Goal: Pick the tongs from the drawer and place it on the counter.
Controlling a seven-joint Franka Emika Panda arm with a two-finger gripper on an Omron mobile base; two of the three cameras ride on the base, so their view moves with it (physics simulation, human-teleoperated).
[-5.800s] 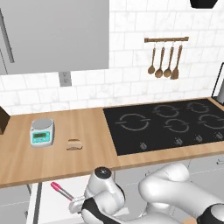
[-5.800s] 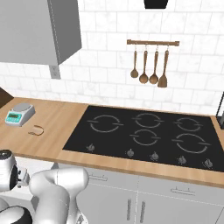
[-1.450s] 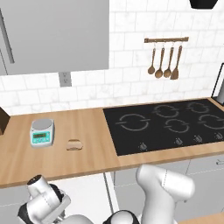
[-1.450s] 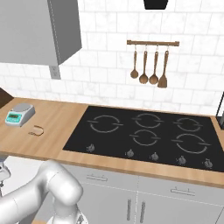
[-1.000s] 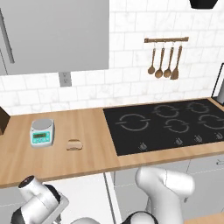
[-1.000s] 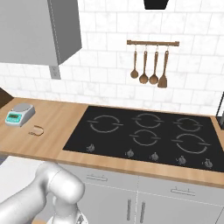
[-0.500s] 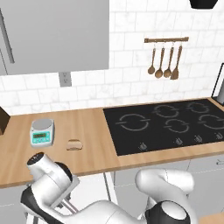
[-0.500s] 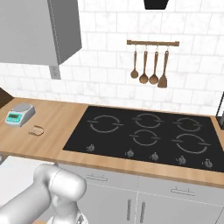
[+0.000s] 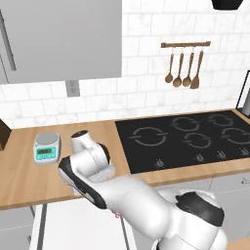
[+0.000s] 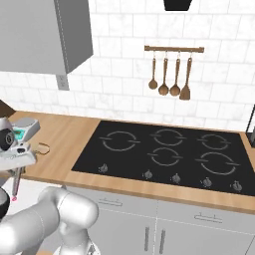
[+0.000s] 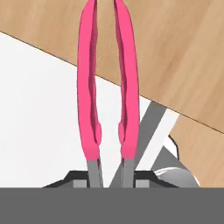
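Light wooden counter (image 9: 19,180), small scale (image 9: 47,147) on it, black cooktop (image 9: 195,139) inset

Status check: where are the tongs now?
Gripper shut on tongs, lifted over drawer at counter edge. Not placed yet. Scale nearby.

No text, label, brand or number can be read anywhere.
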